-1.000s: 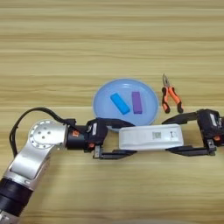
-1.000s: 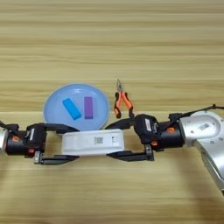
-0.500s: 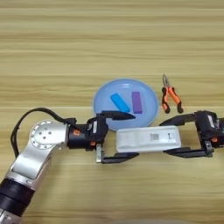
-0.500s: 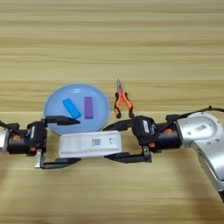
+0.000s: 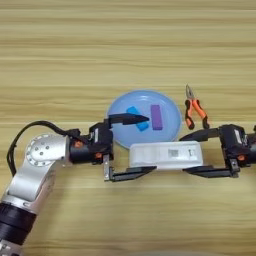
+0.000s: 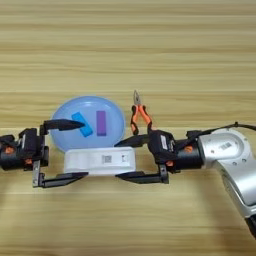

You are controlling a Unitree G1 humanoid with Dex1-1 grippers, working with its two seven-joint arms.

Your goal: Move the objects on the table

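Between black fingers [image 5: 129, 119], smooth white bar [image 5: 167, 154]

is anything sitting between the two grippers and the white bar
Nothing visible does. The left gripper is open and the right gripper closed, at either end of the white bar. The blue plate lies just behind it, the pliers further right.

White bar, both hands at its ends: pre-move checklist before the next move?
1. Left hand open, fingers astride the left end of the white bar: ok.
2. Right hand closed, astride the right end: ok.
3. Right finger contact with the bar: ok.
4. Left upper finger reaches over the blue plate, near the blue block: not ok.
5. Pliers lie apart from the bar, close behind the right hand: ok.
6. Bar held above the table: ok.
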